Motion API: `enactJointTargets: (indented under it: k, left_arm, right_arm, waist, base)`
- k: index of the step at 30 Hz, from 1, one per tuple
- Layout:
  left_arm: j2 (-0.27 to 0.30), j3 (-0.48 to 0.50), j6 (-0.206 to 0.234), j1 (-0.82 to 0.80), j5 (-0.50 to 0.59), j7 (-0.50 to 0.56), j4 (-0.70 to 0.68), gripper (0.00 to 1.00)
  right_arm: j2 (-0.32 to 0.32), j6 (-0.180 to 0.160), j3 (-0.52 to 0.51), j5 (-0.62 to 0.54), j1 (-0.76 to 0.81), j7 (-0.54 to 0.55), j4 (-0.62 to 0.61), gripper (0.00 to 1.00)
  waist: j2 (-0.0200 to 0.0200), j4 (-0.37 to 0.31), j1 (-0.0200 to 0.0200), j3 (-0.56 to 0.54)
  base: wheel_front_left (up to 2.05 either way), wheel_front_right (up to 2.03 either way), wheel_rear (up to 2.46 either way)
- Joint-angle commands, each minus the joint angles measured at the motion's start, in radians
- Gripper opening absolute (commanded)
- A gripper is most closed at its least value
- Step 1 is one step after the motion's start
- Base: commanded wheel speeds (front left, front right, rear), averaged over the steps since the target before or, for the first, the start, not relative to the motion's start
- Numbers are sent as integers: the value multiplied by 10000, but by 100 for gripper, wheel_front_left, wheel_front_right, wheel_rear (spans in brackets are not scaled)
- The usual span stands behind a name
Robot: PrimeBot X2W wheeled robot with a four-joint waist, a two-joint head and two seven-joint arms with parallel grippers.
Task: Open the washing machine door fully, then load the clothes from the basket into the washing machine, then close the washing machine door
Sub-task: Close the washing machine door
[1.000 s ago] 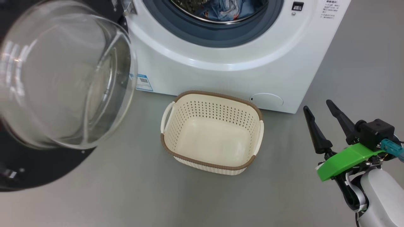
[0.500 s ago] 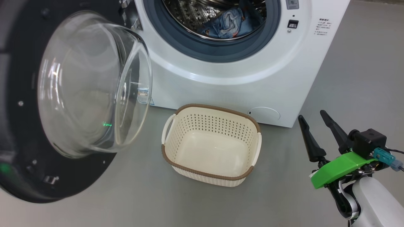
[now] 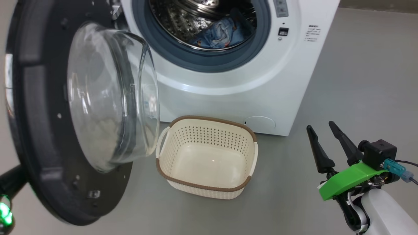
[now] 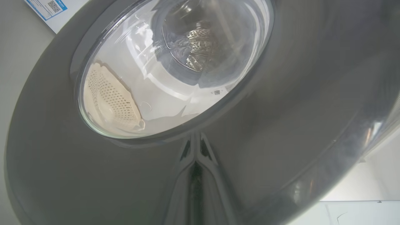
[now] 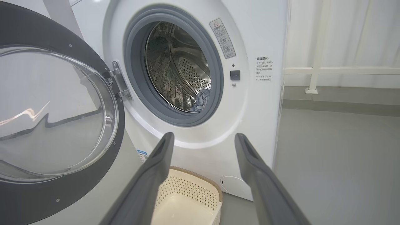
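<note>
Nearest you, at the head view's lower right, the right hand (image 3: 320,125) hangs over the grey floor (image 3: 359,81) with its two long dark fingers spread wide and nothing between them; along those fingers in its own wrist view (image 5: 203,136), you look straight at the machine's front. At your lower left, the left hand (image 4: 195,161) sits close against the outer face of the large round washing machine door (image 4: 281,109), on its glossy rim just below the glass; the fingers are fully shut together there. The door (image 3: 42,130) stands swung well out on its left-side hinge, wide black rim and bulging clear glass bowl facing the opening. Just beside the bowl, the small cream-white perforated plastic basket with a brown woven-look rim (image 3: 202,187) rests on the floor right in front of the big white boxy washing machine (image 3: 228,98), its bare bottom showing. Beyond it, inside the grey-blue rubber gasket (image 3: 202,63), the light blue printed clothes (image 3: 215,32) lie bunched low in the perforated steel drum (image 3: 176,16).
</note>
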Motion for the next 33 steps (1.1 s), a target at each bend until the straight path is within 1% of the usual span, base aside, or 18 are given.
enactJointTargets:
  k: [1,5,6,11,18,21,23,30,33]
  left_arm:
    - [320,213,110,32,-114,242,-696,0]
    - [109,82,437,511,-109,323,-1670,0]
    - [109,82,437,511,-109,323,-1670,0]
    - [-280,-20,806,877,-117,174,-2626,0]
    - [-742,-214,1068,1120,-15,-78,-3489,0]
    - [-899,-242,1106,1117,71,-264,-3771,0]
    - [-1029,-317,1010,1024,246,-472,-3958,0]
    - [-1360,-442,871,697,586,-988,-4173,0]
    - [-1531,-376,814,476,787,-1416,-4123,0]
  right_arm:
    - [-28,44,152,86,79,-125,-151,100]
    - [73,44,-8,122,240,-130,-217,100]
    - [73,44,-8,122,240,-130,-217,100]
    - [173,44,-93,100,394,-131,-334,100]
    - [283,44,-160,37,390,-132,-469,100]
    - [317,44,-223,16,388,-132,-508,100]
    - [364,44,-275,-20,382,-133,-551,100]
    - [460,44,-378,-89,310,-133,-653,100]
    - [500,44,-411,-113,296,-133,-681,100]
  waist:
    - [-1,-237,0,-143]
    - [-1,-564,0,-291]
    - [-1,-564,0,-291]
    - [-1,-981,0,-340]
    - [-1,-1669,0,-256]
    - [-1,-1979,0,-173]
    - [-1,-2304,0,-82]
    - [-1,-3053,0,106]
    - [-1,-3341,0,191]
  base:
    - [0,0,0]
    - [0,0,0]
    - [0,0,0]
    - [0,0,0]
    - [0,0,0]
    - [0,0,0]
    - [0,0,0]
    - [0,0,0]
    - [0,0,0]
